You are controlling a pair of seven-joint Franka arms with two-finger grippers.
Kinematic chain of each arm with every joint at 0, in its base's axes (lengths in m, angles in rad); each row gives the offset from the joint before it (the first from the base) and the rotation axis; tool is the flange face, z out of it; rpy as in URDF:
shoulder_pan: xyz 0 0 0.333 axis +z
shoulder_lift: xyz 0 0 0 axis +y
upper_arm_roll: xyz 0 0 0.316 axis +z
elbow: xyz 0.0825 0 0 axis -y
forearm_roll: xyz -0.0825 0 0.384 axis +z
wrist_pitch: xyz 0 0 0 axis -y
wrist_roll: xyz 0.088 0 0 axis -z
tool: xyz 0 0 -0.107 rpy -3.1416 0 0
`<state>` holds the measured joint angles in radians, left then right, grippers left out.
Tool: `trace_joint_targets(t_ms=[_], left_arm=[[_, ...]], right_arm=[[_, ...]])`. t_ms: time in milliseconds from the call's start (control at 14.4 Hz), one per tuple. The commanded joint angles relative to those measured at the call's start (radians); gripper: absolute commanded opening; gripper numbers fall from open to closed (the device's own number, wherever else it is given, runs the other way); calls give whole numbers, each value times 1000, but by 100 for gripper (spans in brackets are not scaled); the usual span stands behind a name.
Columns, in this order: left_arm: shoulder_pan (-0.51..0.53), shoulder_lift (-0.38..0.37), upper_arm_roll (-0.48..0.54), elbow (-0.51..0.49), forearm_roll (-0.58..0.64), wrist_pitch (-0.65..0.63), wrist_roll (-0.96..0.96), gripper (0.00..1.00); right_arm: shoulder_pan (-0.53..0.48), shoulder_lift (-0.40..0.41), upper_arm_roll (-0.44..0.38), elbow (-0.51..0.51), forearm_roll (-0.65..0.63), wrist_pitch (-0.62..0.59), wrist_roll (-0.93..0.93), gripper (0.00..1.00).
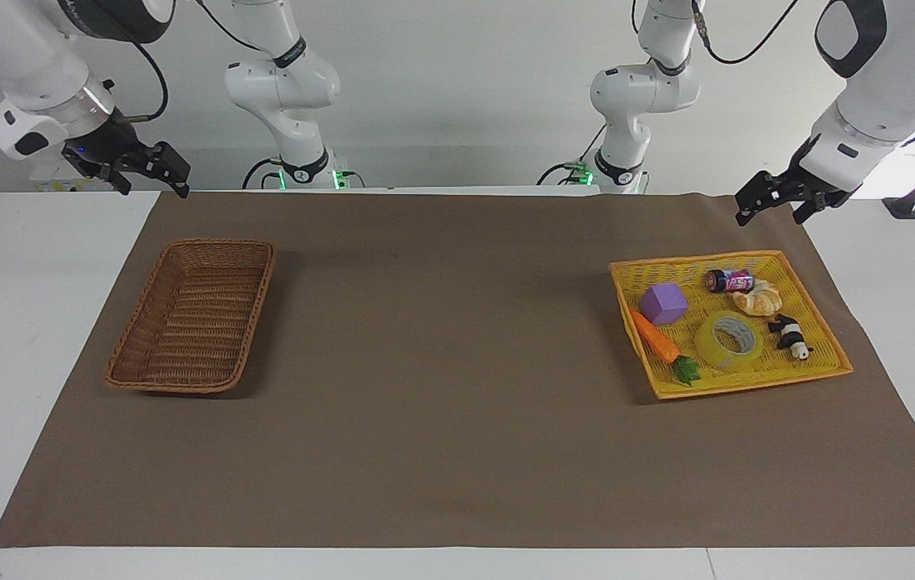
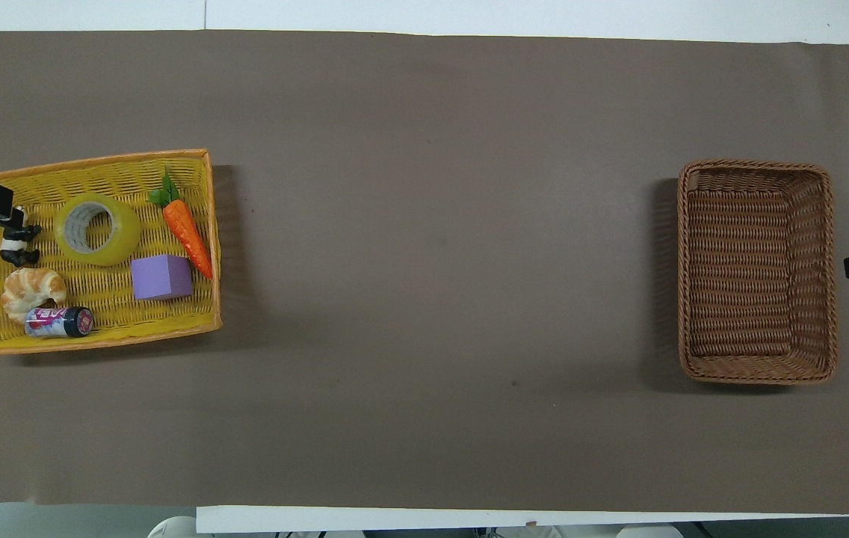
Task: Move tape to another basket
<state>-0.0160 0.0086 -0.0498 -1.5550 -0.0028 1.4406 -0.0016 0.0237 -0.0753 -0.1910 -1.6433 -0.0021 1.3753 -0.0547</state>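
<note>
I see both arms waiting, raised above the yellow tray and the brown basket. The left gripper hangs high above the yellow tray, its jaws released and holding nothing. The right gripper hangs high above the brown basket, jaws likewise released and empty. Going outward in the yellow tray, nearest the robots lies a small can on its side, with a croissant touching it. Next comes a purple block, and beside it a toy carrot lies along the tray wall that faces the middle of the mat, its green top pointing away from the robots. The tape lies flat in the tray, farther from the robots than the croissant, between the carrot and a little panda figure, its hole facing up. The basket sits well apart at the right arm's end of the mat, with nothing in it.
</note>
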Motion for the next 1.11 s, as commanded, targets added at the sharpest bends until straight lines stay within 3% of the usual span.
trace_joint_targets(t_ms=[0,418,557,766,1045], left_arm=[[-5,-9,5,-8,-11,-11,-18,100],[11,-29,15,-37,-2,6,-20,100],[63,-64,18,-193,0,205,-4,100],[100,0,18,-301,0,372,3,100],[140,77,18,-477,0,706,68,100]], right_arm=[[2,-24,-1,-27,-9,11,-17,100],[1,-24,-1,-27,-9,10,-17,100],[2,-24,-1,-27,-9,11,-17,100],[1,-24,-1,-27,-9,11,-17,100],[1,-24,1,-27,-9,11,-17,100]])
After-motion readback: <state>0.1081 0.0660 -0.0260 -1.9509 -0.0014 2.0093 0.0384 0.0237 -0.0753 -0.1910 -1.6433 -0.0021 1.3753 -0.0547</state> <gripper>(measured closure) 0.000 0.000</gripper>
